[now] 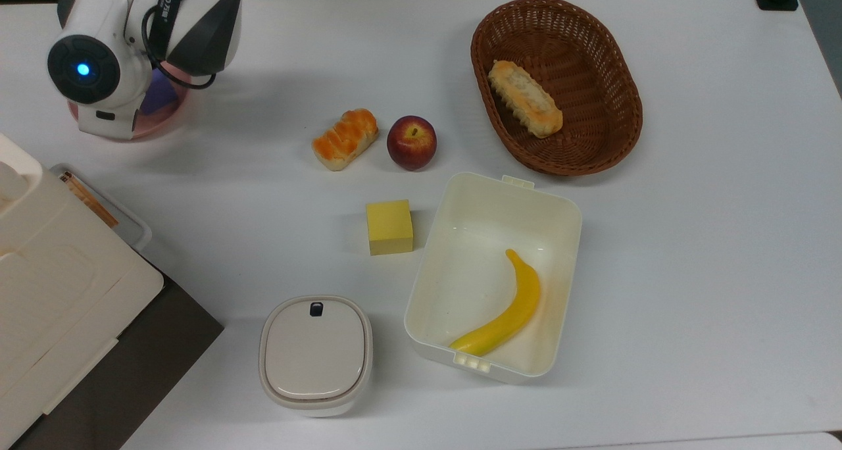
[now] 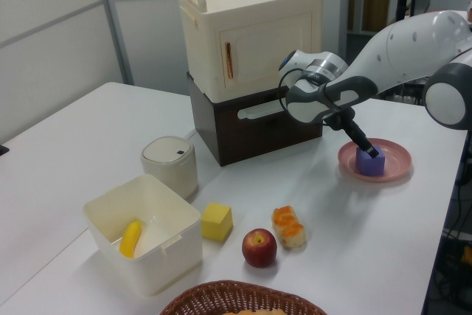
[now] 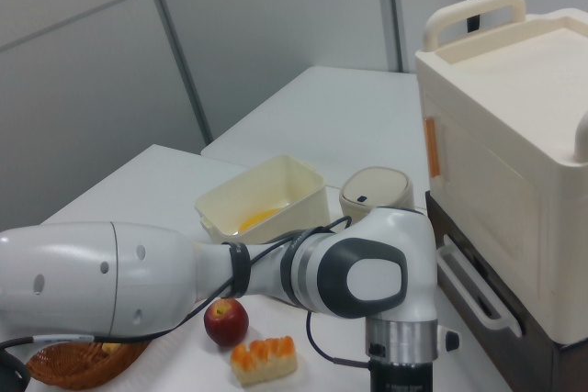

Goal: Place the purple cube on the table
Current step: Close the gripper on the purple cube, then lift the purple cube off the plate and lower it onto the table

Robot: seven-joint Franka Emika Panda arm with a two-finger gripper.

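Observation:
The purple cube (image 2: 372, 164) sits on the pink round plate (image 2: 394, 154) at the left view's right. My gripper (image 2: 369, 150) reaches down from the left view's right, and its dark tip is against the cube's top. In the top view the cube (image 1: 160, 99) and the plate (image 1: 150, 125) lie at the upper left, mostly hidden under my arm (image 1: 99, 68). The white table (image 1: 691, 239) spreads around them. In the right view my wrist (image 3: 395, 346) fills the foreground.
A cream cabinet on a dark base (image 2: 251, 57) stands close behind the plate. On the table are a bread piece (image 1: 345, 139), an apple (image 1: 412, 142), a yellow block (image 1: 389, 227), a lidded pot (image 1: 316, 354), an open box holding a banana (image 1: 493, 272) and a wicker basket (image 1: 556, 85).

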